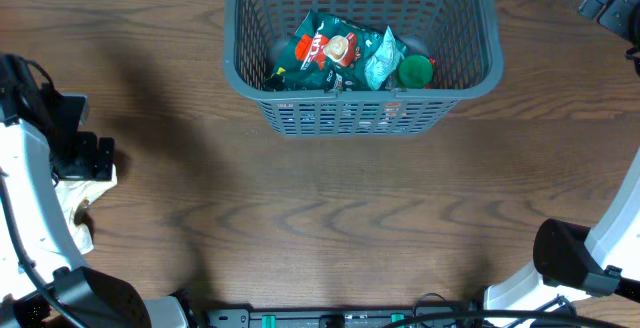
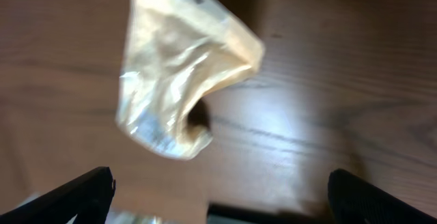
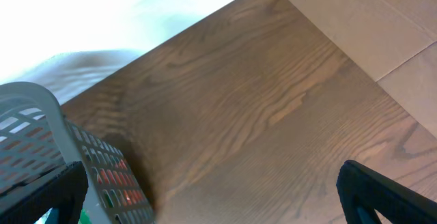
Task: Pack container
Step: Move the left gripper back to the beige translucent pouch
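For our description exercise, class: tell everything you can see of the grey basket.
The container is a dark grey rectangular plastic basket with lattice-slotted walls and a thick rim. It stands upright, open on top, at the far middle of the table. Inside lie a dark green snack packet, a pale teal packet and a green round item.

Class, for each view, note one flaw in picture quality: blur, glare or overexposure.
Overhead: sharp and evenly lit, soft shadow beside the container. Left wrist: packet blurred, glare on the table. Right wrist: top-left corner blown out white.
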### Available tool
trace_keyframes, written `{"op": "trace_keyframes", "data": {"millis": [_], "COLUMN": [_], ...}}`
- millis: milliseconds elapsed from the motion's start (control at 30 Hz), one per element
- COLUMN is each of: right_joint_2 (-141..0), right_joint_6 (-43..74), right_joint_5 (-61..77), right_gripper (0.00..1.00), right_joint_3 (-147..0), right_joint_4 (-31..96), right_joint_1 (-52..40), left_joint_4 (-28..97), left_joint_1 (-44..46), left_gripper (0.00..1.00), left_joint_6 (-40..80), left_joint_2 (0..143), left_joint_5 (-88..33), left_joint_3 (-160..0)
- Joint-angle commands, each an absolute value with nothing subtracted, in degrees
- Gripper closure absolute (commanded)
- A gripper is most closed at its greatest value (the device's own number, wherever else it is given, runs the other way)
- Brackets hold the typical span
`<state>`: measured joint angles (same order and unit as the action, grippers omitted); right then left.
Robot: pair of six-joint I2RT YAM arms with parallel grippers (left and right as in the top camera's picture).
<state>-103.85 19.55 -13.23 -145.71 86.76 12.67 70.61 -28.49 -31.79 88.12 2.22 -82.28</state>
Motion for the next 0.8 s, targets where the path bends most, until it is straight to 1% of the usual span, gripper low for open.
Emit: {"op": "trace_keyframes", "data": {"millis": [0,233,433,533,767], "right_joint_2": [-103.8,-103.8,-103.8,-103.8,-103.8], "right_joint_6": [20.3,20.3,20.3,20.3,20.3], "right_joint_5": [-13.3,-13.3,-13.3,-13.3,-13.3], "right_gripper": [0.01,0.01,0.01,0.01,0.01], "right_joint_3": [-145.7,-145.7,-145.7,-145.7,-145.7], "right_joint_4": [86.8,86.8,86.8,86.8,86.8], "right_joint_1": [12.7,12.7,12.7,12.7,12.7], "left_joint_4": [68.9,67.6,67.7,67.6,64.2], "left_joint_1": [-31.2,-37.1,-40.4,-41.9,-45.9], "left_gripper": [0.02,0.02,0.02,0.01,0.01], "left_joint_6": [-38.6,-41.4,-41.4,-41.3,-41.8], "left_joint_2": [87.8,87.8,87.7,87.7,87.8], "left_joint_5": [-6.8,-14.1,-14.1,-12.1,-10.9], "left_joint_3": [-79.2,-75.9,-75.9,-75.3,-71.4]}}
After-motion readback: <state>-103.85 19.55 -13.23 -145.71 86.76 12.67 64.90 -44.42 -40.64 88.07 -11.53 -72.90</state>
